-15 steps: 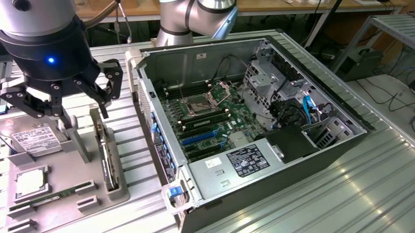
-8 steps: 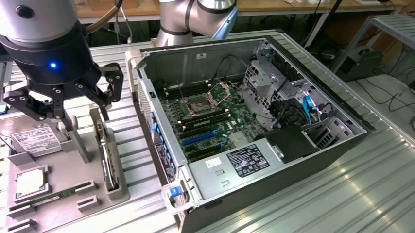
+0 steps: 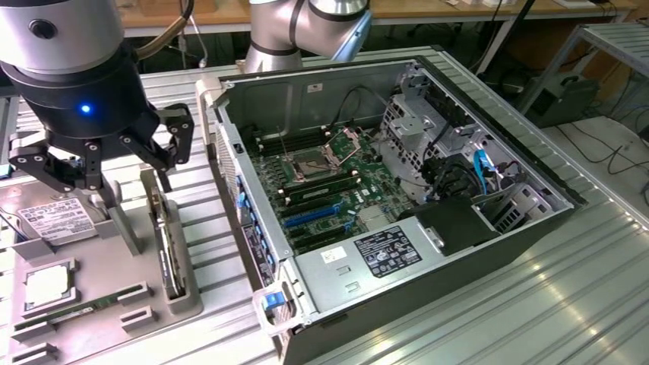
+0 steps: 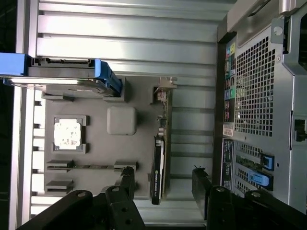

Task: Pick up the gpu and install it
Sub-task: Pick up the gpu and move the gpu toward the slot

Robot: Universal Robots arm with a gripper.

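While the pincer (image 3: 109, 176) hangs with its jaws spread wide and gripping nothing, the gpu (image 4: 158, 165) stands on edge in a slot of the grey holder (image 3: 132, 262) just below it, in line with the gap between its fingers. The hard drive (image 3: 49, 220) sits outside one finger, and the open computer case (image 3: 406, 190) lies beyond the other.

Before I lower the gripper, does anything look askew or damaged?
Nothing stands out. The gpu stands on edge, straight in its slot on the tray. The open gripper hangs above it, and the case lies open beside the tray.
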